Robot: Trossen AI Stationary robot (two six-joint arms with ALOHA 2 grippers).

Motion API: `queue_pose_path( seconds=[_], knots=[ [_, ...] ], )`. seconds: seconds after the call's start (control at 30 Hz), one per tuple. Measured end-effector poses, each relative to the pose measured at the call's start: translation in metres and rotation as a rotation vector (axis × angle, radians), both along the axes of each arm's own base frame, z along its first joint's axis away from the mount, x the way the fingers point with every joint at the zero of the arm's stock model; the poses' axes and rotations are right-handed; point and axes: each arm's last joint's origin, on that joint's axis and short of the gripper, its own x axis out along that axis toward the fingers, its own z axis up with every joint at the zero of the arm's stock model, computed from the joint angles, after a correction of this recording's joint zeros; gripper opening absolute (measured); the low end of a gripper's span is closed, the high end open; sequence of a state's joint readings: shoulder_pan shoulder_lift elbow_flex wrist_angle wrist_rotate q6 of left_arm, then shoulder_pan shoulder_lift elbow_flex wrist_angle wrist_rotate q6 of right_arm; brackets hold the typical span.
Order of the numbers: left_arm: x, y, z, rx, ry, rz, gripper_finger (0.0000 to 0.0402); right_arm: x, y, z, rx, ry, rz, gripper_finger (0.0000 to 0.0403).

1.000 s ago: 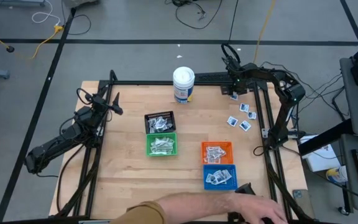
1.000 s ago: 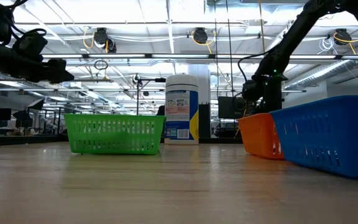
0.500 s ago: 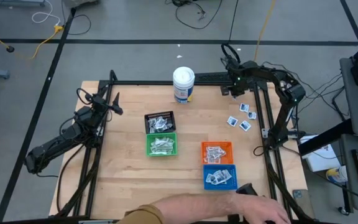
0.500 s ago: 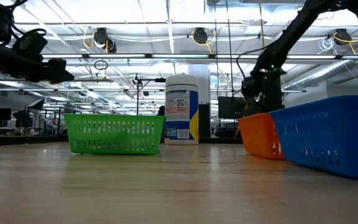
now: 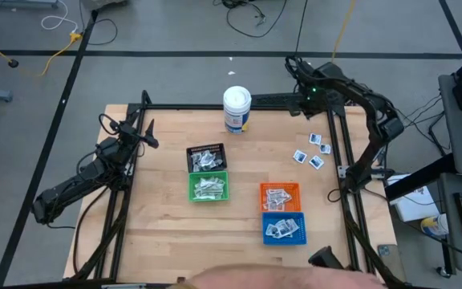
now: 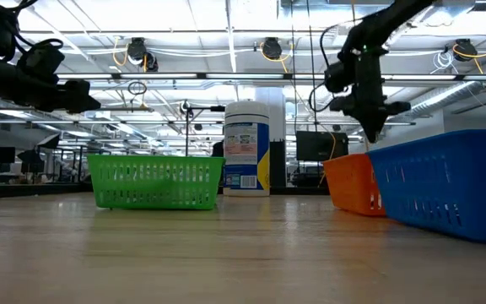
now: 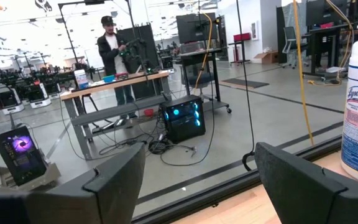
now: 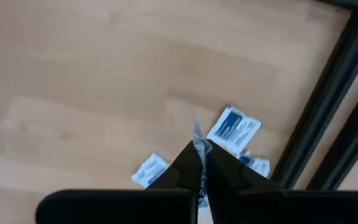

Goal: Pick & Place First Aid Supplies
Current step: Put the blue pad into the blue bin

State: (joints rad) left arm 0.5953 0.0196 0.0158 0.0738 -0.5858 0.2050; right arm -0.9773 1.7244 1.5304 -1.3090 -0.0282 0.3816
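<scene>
Several white first aid packets with blue print [image 5: 315, 149] lie flat on the table's right side; more show below in the right wrist view [image 8: 234, 129]. My right gripper [image 5: 307, 96] hangs above the far right of the table, fingers pointing down [image 6: 369, 127], shut on one thin packet [image 8: 197, 138]. My left gripper [image 5: 147, 135] waits open above the table's far left, nothing between its fingers [image 7: 197, 180]. Other packets fill the black [image 5: 206, 157], green [image 5: 208, 186], orange [image 5: 280, 196] and blue [image 5: 283, 228] baskets. My right gripper pinches a thin pale packet between its two fingertips [image 8: 188, 163], coming from above and pointing down. The packet shows edge-on, and a narrow sliver of it [image 8: 196, 132] sticks out past the tips. It is lifted clear of the table.
A white canister [image 5: 237, 109] stands at the far edge near the middle. Black frame rails [image 5: 339, 152] run along the table's right side beside the loose packets. A person's arm [image 5: 279, 278] lies along the near edge.
My right gripper has shut on a packet near the far right rail and risen well above the table, drifting slightly toward the far edge. That packet has left the table. The person's hand at the near edge has drawn back.
</scene>
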Motion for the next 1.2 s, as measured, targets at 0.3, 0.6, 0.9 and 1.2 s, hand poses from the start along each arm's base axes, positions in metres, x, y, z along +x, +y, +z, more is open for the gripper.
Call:
queue_pose_path(
  seconds=[0.3,0.6,0.9,1.2],
  knots=[
    [0.000,0.000,0.000,0.000,0.000,0.000,0.0306,0.015,0.041,0.025,0.025,0.024,0.012,0.0004],
    [0.000,0.000,0.000,0.000,0.000,0.000,0.0306,0.061,0.127,0.046,-0.015,-0.021,0.220,0.0003],
    [0.000,0.000,0.000,0.000,0.000,0.000,0.0306,0.089,0.245,0.052,0.017,-0.046,0.401,0.0004],
    [0.000,0.000,0.000,0.000,0.000,0.000,0.0305,0.089,0.353,0.054,0.093,-0.185,0.438,0.0006]
  ],
)
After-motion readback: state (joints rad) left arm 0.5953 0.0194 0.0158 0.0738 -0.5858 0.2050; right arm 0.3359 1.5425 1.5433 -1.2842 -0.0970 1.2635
